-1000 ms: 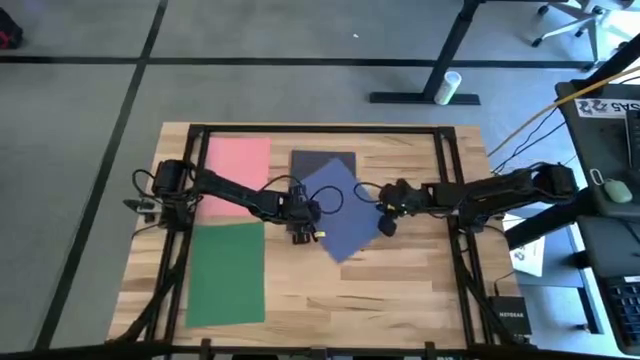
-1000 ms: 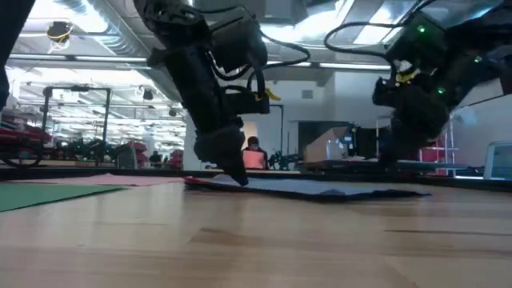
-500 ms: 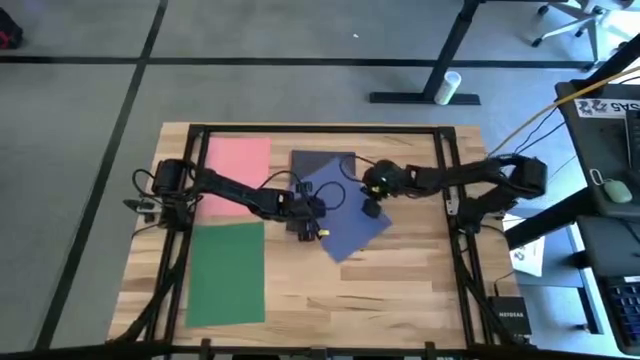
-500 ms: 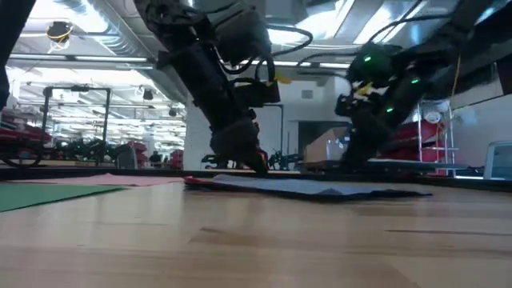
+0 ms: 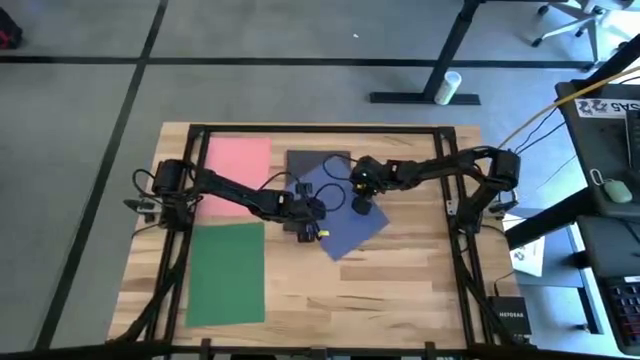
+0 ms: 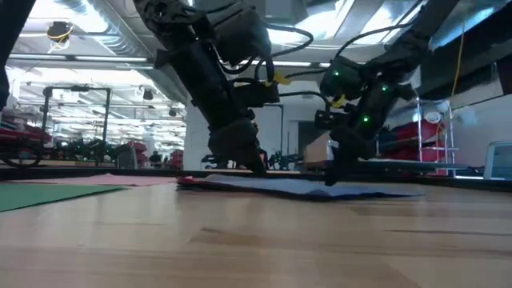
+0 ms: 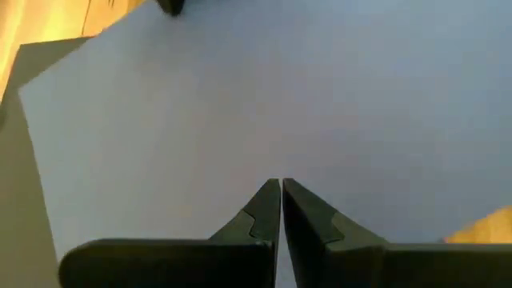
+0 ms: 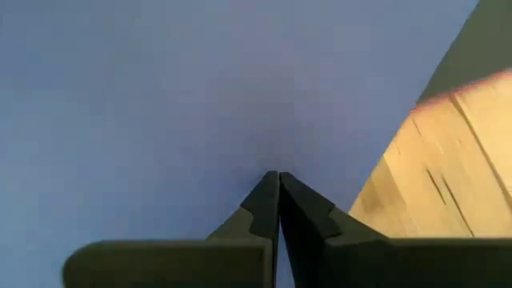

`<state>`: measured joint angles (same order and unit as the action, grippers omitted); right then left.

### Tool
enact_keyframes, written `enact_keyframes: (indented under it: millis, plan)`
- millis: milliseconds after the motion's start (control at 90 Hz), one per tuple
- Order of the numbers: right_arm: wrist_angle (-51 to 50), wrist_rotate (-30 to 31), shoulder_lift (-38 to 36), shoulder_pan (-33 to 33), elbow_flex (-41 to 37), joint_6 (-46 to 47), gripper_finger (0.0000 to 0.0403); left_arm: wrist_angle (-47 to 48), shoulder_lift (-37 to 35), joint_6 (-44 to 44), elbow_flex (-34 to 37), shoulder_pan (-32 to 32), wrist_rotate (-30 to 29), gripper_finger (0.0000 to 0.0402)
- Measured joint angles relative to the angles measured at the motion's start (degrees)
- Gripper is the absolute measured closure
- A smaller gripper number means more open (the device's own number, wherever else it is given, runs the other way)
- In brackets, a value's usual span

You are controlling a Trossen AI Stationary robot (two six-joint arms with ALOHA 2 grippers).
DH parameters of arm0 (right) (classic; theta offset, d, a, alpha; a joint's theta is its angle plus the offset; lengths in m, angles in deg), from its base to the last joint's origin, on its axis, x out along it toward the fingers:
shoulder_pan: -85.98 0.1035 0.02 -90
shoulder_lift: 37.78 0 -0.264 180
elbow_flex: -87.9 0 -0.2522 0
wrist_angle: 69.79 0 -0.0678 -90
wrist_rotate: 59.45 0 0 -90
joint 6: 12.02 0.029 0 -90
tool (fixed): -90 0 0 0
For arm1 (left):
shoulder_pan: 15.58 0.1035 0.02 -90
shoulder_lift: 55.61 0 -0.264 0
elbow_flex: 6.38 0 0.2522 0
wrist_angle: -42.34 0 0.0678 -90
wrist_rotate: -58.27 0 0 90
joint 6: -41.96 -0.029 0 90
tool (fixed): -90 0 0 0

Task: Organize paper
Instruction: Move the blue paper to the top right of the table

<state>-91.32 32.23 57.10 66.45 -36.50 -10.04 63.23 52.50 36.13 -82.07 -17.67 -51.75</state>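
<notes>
Movement since the earlier frames belongs mostly to the right arm: its right gripper (image 5: 360, 207) has swung in from the tabletop's right side and now sits over the navy blue sheet (image 5: 345, 232), near that sheet's upper right edge. In the right wrist view its fingers (image 8: 264, 210) are pressed together with no gap, tips down on the blue paper and nothing held between them; wood and a strip of the dark grey sheet (image 8: 472, 48) show beside the blue edge. The left gripper (image 5: 303, 224) has stayed near the blue sheet's left corner, shifting only slightly. Its fingers (image 7: 268, 210) are likewise closed tip to tip, resting on the blue surface and gripping nothing.

The navy blue sheet lies rotated, corner-on, near the middle of the tabletop (image 5: 400, 285), overlapping the dark grey sheet (image 5: 305, 161) beneath it. The dark grey sheet has slid a little to the left and now lies just beside the pink sheet (image 5: 235, 165) at the upper left. The green sheet (image 5: 226, 272) lies flat below the pink one, unchanged.

In the low view the blue sheet (image 6: 320, 188) lies flat under both grippers.
</notes>
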Motion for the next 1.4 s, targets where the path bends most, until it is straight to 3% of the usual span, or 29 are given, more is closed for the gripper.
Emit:
enact_keyframes:
  millis: [333,600,878,1078,1400]
  plan:
    - [-9.6,6.3,-2.6,0.0,-0.2,5.3,0.0403,2.5,0.0,2.7,0.0,-0.1,-0.5,0.0401]
    - [-9.4,6.7,-4.1,0.0,-3.0,7.1,0.0403,3.0,0.0,3.2,0.0,-0.7,-1.4,0.0401]
    - [-7.1,8.5,-12.5,0.0,-3.3,3.5,0.0403,2.7,0.0,3.7,0.0,-0.6,-1.4,0.0401]
    - [-1.8,1.7,-9.5,-2.6,-3.2,-1.1,0.0403,2.3,0.0,3.8,0.0,-0.6,-1.4,0.0401]
    - [1.5,-0.3,-3.7,-6.5,-3.3,-2.5,0.0403,2.4,0.0,4.1,0.0,-0.6,-1.5,0.0401]
